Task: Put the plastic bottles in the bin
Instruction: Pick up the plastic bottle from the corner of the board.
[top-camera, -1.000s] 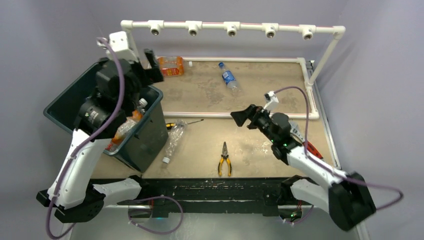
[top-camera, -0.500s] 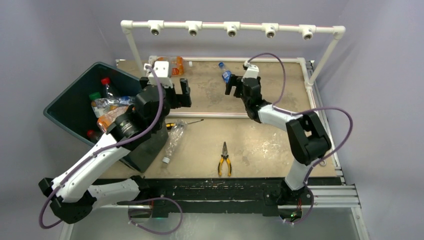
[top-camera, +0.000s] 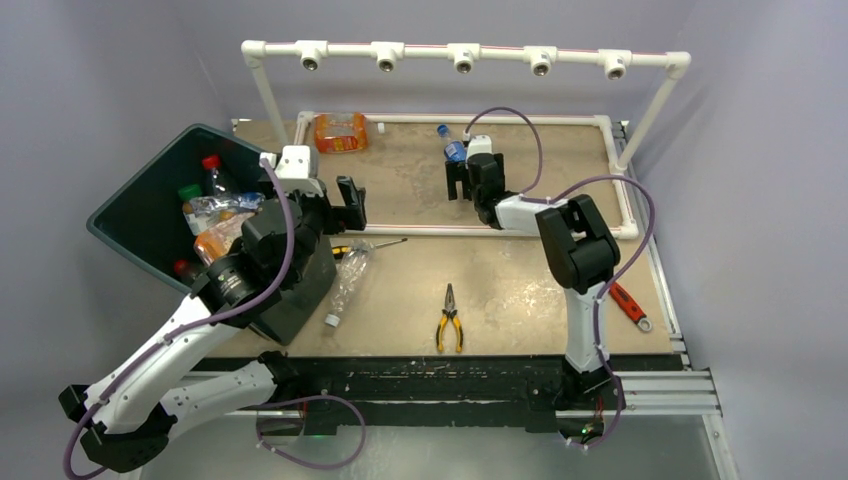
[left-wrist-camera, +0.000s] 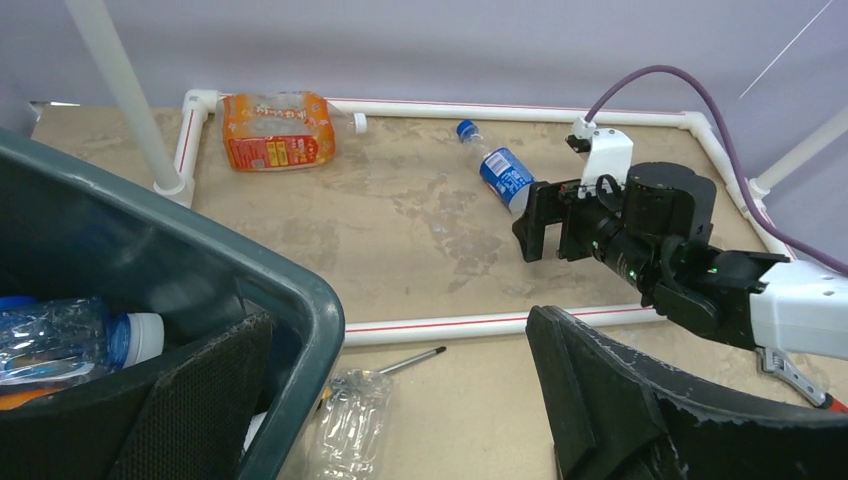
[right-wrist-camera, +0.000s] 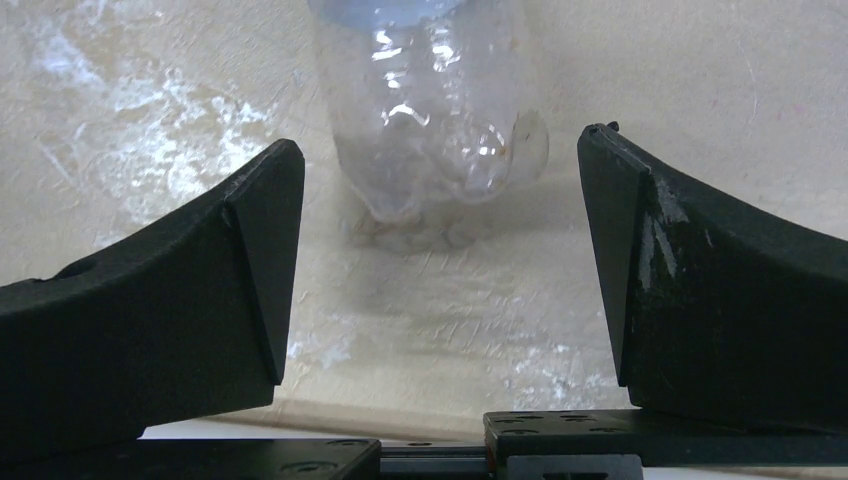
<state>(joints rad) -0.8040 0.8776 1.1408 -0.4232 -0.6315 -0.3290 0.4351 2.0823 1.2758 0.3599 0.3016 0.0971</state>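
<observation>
The dark bin (top-camera: 128, 205) stands tilted at the left with several bottles (top-camera: 215, 215) inside. My left gripper (top-camera: 335, 205) hangs open and empty just right of the bin's rim (left-wrist-camera: 300, 300), above a crushed clear bottle (left-wrist-camera: 350, 425) that lies on the table (top-camera: 350, 282). An orange bottle (top-camera: 340, 132) lies at the far left (left-wrist-camera: 275, 130). A clear bottle with a blue label (top-camera: 456, 152) lies further right (left-wrist-camera: 503, 175). My right gripper (top-camera: 460, 188) is open just in front of its base (right-wrist-camera: 435, 110), fingers (right-wrist-camera: 200, 300) low over the table on either side, not touching it.
A white pipe frame (top-camera: 470, 230) fences off the far half of the table, with a taller pipe rack (top-camera: 460, 55) behind. Yellow-handled pliers (top-camera: 450, 322) lie near the front middle, a screwdriver (top-camera: 368, 245) by the bin, a red-handled wrench (top-camera: 630, 305) at the right.
My left arm swung out from over the bin to its right side. My right arm reached from mid-table across to the far blue-label bottle and lowered in front of it.
</observation>
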